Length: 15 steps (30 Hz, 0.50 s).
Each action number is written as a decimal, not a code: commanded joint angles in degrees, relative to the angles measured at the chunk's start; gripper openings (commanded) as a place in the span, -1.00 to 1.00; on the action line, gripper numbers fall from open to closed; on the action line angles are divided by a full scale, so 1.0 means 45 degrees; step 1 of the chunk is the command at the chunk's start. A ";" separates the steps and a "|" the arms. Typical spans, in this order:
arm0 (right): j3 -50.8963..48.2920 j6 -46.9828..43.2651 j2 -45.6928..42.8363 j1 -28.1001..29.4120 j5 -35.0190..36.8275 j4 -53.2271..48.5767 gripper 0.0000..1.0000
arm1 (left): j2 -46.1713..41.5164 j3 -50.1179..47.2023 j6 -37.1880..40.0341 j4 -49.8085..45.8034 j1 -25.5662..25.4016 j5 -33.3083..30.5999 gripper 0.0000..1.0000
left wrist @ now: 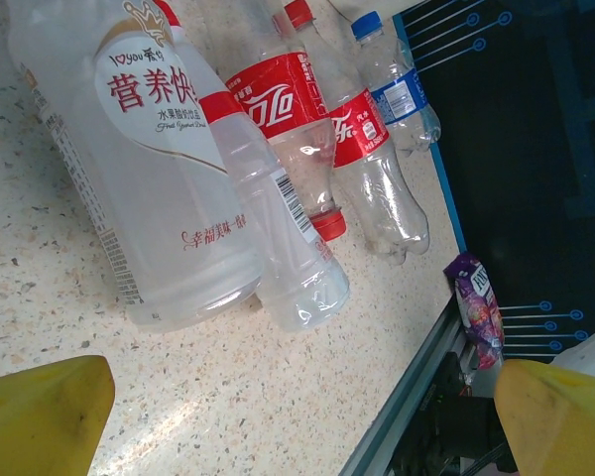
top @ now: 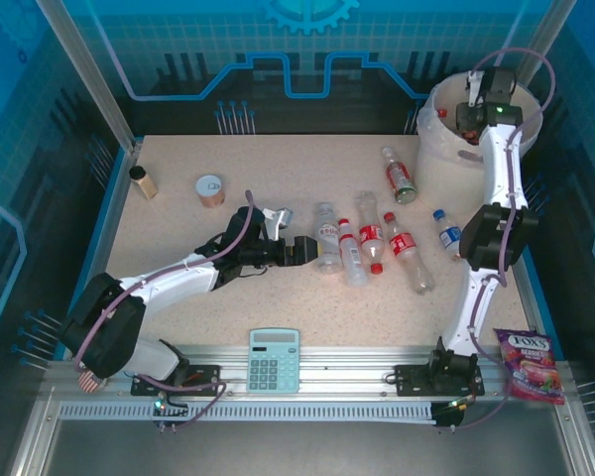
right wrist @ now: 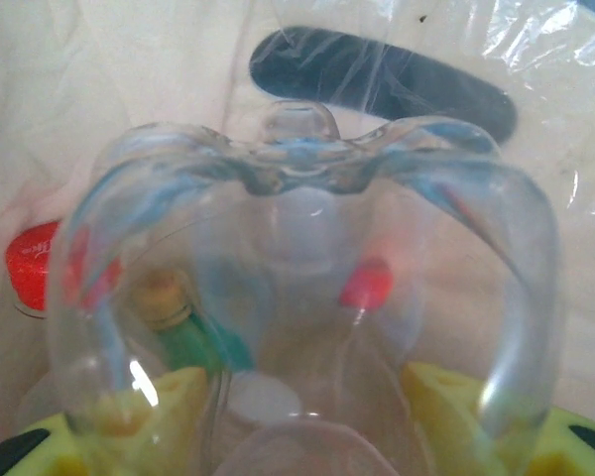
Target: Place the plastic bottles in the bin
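Several plastic bottles lie in a row mid-table, among them a white-labelled one [top: 326,238], a red-labelled one [top: 409,253] and a blue-labelled one [top: 446,230]; another lies [top: 401,176] beside the bin [top: 441,164]. My left gripper [top: 302,250] is open just left of the white-labelled bottle [left wrist: 149,178], yellow fingertips [left wrist: 40,416] wide apart on either side of bare table. Over the bin, my right gripper [top: 470,121] is shut on a clear bottle [right wrist: 307,258], base towards the camera. Below it in the lined bin lie a red cap [right wrist: 35,268] and a green bottle [right wrist: 198,342].
A brown jar [top: 144,181] and a tin can [top: 210,189] stand at the far left. A calculator [top: 275,359] rests on the front rail and a candy bag [top: 526,365] at the front right. The bin's handle slot [right wrist: 377,79] shows behind the liner.
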 commanded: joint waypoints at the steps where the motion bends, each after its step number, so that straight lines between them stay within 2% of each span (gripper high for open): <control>1: 0.0190 0.0746 0.0360 -0.0059 -0.0889 -0.1324 -0.11 | 0.0010 0.0054 -0.0066 -0.0207 0.0028 -0.0115 0.98; 7: 0.0711 0.0925 -0.0075 -0.0133 -0.1108 -0.1647 0.49 | 0.0145 0.0057 -0.0076 -0.0155 0.0018 -0.0119 0.98; 9: 0.0936 0.0968 -0.0253 -0.0138 -0.1164 -0.1810 0.62 | 0.0224 0.0073 -0.0076 -0.0202 0.0017 -0.0139 0.99; 15: 0.0968 0.1184 -0.1294 -0.0128 -0.1705 -0.1891 0.84 | 0.0459 0.0088 -0.0137 -0.0174 0.0008 -0.0199 0.99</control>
